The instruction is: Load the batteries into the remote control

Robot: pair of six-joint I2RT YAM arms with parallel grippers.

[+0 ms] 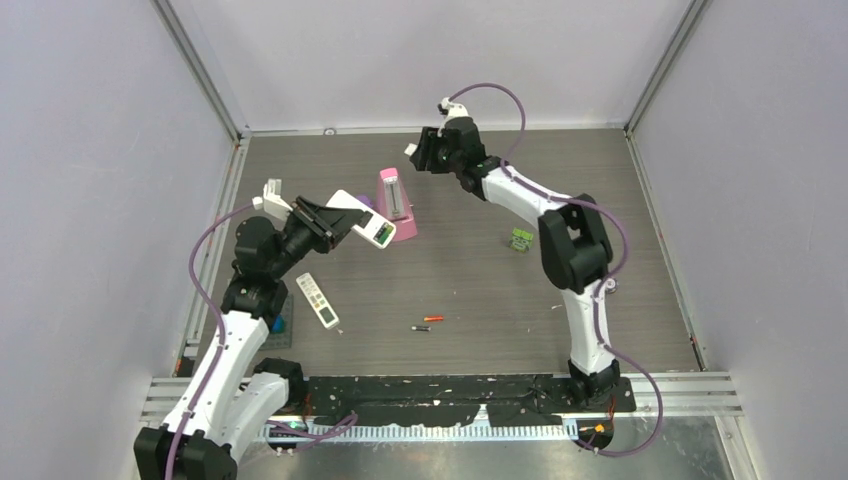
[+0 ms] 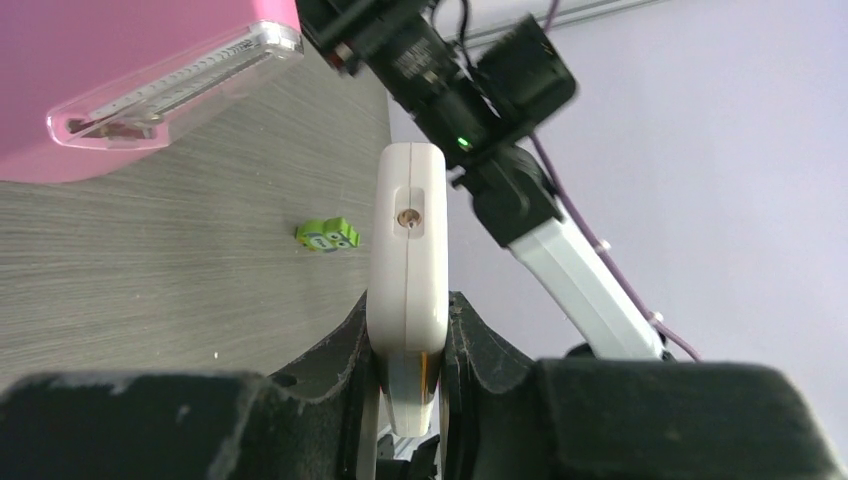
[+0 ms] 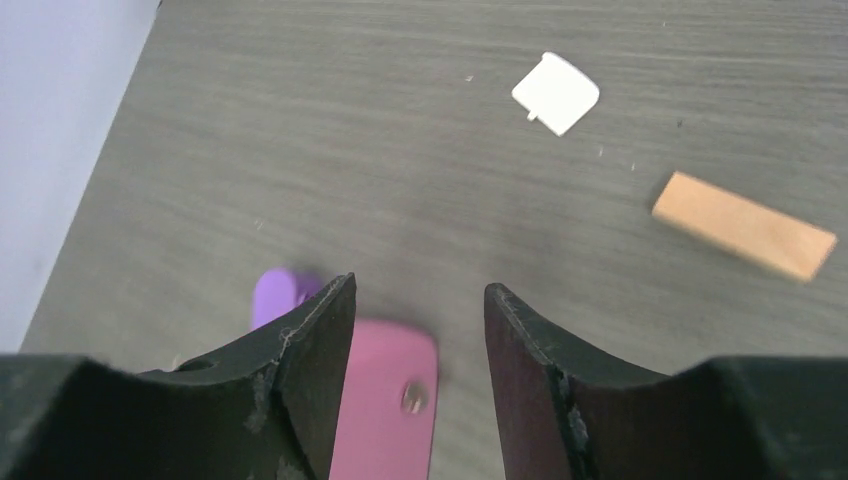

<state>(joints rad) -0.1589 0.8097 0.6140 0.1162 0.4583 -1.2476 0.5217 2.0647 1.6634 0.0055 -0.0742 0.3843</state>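
My left gripper (image 1: 335,222) is shut on a white remote (image 1: 366,224) and holds it above the table, edge-on in the left wrist view (image 2: 408,250), between the jaws (image 2: 408,335). A second white remote (image 1: 318,300) lies flat near the left arm. A red-orange battery (image 1: 433,318) and a dark battery (image 1: 421,327) lie side by side at the table's middle front, apart from both grippers. My right gripper (image 1: 425,150) is open and empty at the far middle, near the top of a pink metronome (image 3: 385,400); its jaws (image 3: 420,300) stand wide apart.
The pink metronome (image 1: 397,205) stands just right of the held remote and shows in the left wrist view (image 2: 130,80). A green block (image 1: 521,240) lies right of centre. A white square cover (image 3: 556,92), a tan block (image 3: 745,238) and a purple piece (image 3: 272,295) lie on the table.
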